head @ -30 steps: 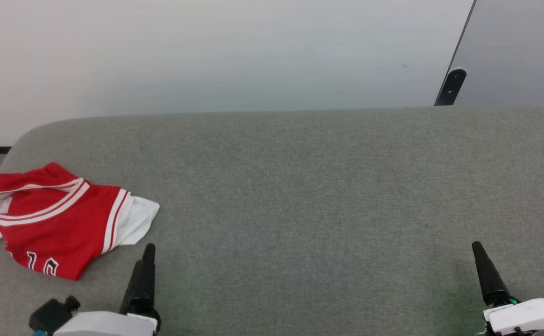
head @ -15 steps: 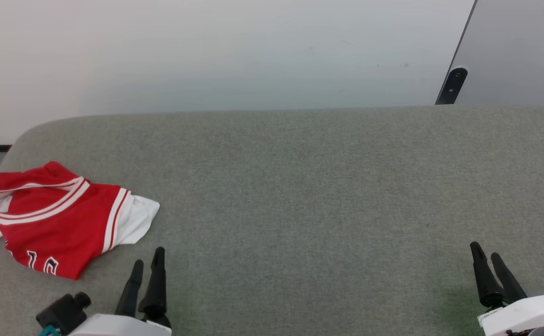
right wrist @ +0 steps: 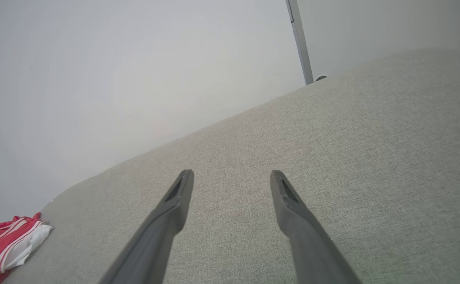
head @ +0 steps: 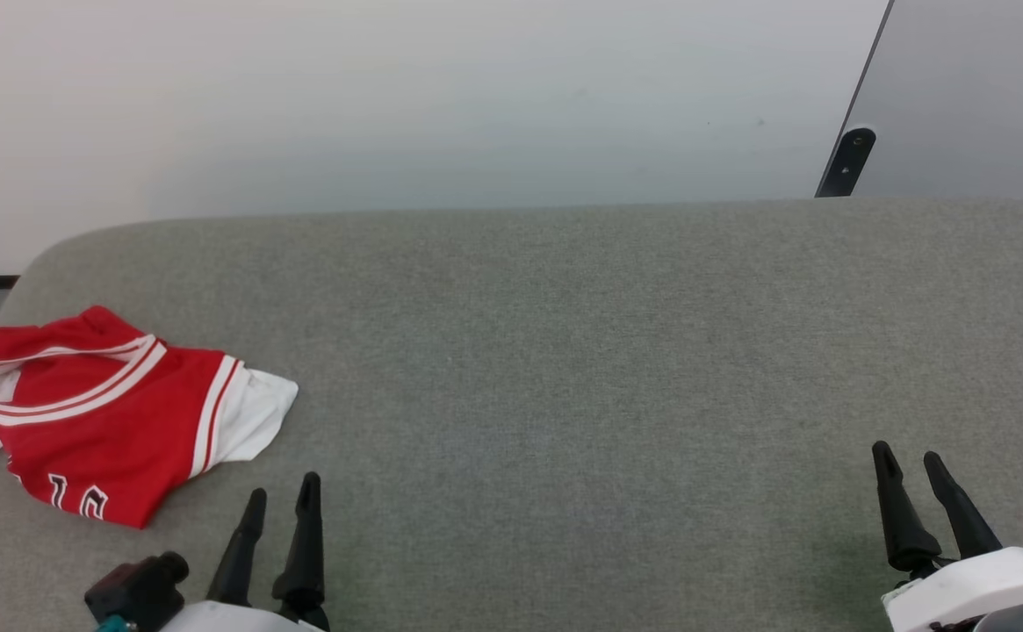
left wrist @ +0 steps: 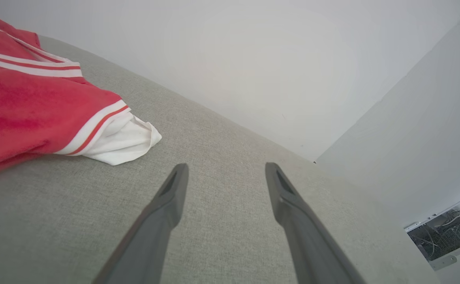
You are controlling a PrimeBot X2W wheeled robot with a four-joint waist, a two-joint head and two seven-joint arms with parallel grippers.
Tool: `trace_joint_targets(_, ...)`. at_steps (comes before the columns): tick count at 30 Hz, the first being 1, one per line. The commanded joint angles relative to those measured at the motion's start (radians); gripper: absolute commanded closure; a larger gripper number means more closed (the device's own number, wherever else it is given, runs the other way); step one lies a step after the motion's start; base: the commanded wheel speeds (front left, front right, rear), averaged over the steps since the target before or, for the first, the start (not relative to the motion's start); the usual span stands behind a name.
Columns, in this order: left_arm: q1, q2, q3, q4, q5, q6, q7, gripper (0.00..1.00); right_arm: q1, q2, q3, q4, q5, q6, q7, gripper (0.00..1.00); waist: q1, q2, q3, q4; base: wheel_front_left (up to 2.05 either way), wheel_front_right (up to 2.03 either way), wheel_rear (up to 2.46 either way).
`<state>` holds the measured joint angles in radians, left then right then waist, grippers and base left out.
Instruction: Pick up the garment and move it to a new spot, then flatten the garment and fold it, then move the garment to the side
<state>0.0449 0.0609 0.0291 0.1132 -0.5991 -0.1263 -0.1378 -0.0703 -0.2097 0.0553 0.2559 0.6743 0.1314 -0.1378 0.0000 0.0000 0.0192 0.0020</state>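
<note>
Currently: red jersey (head: pixel 98 421) w/ white sleeve, folded over, lies at 9 o'clock on grey fabric surface (head: pixel 564 351), near its left end. L pincer (head: pixel 283 485) at 7 o'clock, just beside jersey, fingers spread, empty. R pincer (head: pixel 906 453) at 4 o'clock, well apart from jersey, spread, empty.

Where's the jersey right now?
Head view: the jersey lies bunched at the far left of the grey cushion, ahead and left of the left end effector.
</note>
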Motion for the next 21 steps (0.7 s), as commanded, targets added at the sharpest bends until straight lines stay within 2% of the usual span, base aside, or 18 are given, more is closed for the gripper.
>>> trace_joint_targets(1,-0.003,0.004,0.000,-0.014,0.026,-0.005,-0.007,0.00,0.003,0.000,-0.003,-0.014,-0.025,-0.001,-0.008,0.00,0.0000,0.0000,0.000,0.000,0.00,0.00,0.00)
trace_joint_targets(21,0.034,-0.004,-0.009,-0.044,0.243,-0.005,-0.057,0.00,0.089,0.082,-0.019,-0.094,-0.318,-0.001,-0.058,0.00,0.0000,0.0000,-0.008,-0.002,0.00,0.00,0.00)
